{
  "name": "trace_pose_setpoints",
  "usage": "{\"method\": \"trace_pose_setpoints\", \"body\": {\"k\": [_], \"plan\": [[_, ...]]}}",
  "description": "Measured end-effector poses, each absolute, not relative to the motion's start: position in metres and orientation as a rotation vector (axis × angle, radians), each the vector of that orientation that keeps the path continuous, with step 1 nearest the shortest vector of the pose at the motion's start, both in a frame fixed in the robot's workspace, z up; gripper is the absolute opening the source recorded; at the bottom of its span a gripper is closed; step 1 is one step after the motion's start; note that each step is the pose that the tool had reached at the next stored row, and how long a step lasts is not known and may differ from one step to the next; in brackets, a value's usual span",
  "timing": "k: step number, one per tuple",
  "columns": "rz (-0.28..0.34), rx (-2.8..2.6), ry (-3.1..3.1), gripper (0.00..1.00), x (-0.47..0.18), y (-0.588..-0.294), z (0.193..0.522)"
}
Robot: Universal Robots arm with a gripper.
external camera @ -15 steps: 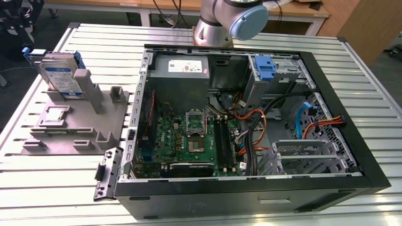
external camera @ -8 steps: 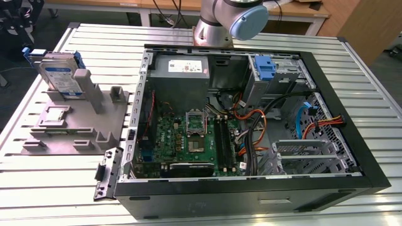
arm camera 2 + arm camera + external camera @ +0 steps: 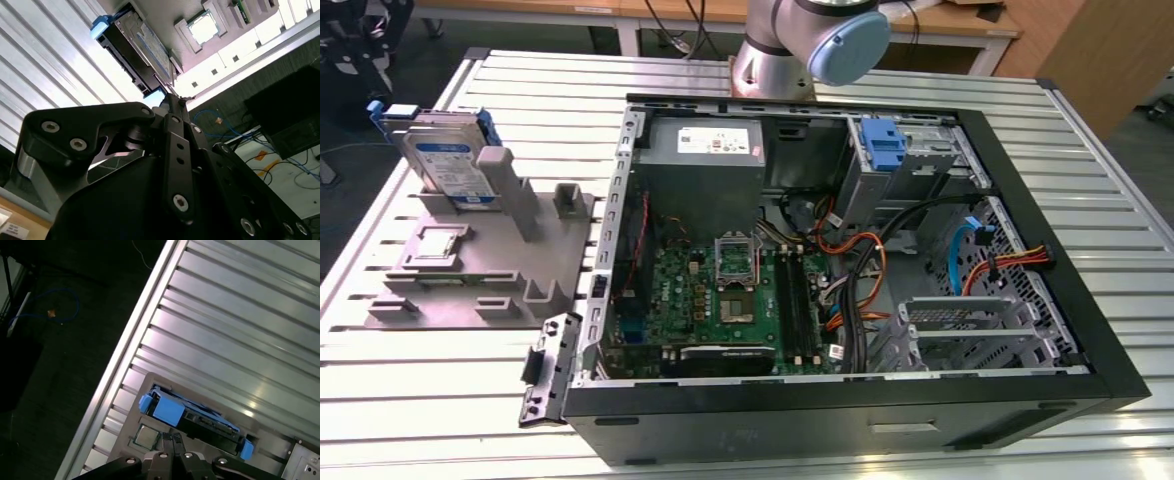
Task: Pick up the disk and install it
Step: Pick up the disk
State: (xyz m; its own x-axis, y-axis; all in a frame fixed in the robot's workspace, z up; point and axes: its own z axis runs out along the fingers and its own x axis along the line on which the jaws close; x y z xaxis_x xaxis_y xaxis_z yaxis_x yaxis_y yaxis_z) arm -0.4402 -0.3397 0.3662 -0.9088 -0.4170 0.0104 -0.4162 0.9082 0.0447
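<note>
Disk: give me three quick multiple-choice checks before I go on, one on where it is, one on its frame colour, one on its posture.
1. Where is the disk? A in the grey holder at the exterior view's left of the computer case; B in the case's drive bay; C on the floor.
2. Its carrier frame is: A red; B blue; C yellow.
3. The disk is: A lying flat; B standing on edge; C leaning against the case.

Answers: 1 A, it sits in the holder outside the case. 2 B, blue plastic shows at its ends in the first wrist view. 3 B, its labelled face stands upright in the exterior view.
</note>
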Motion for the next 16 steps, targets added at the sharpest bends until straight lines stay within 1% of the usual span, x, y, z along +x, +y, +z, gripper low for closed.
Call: {"method": "trace_pose_setpoints", "body": {"k": [16], "plan": [[-0.059, 1.093, -2.917, 0.1, -0.4402, -0.3397, 0.3655]]}}
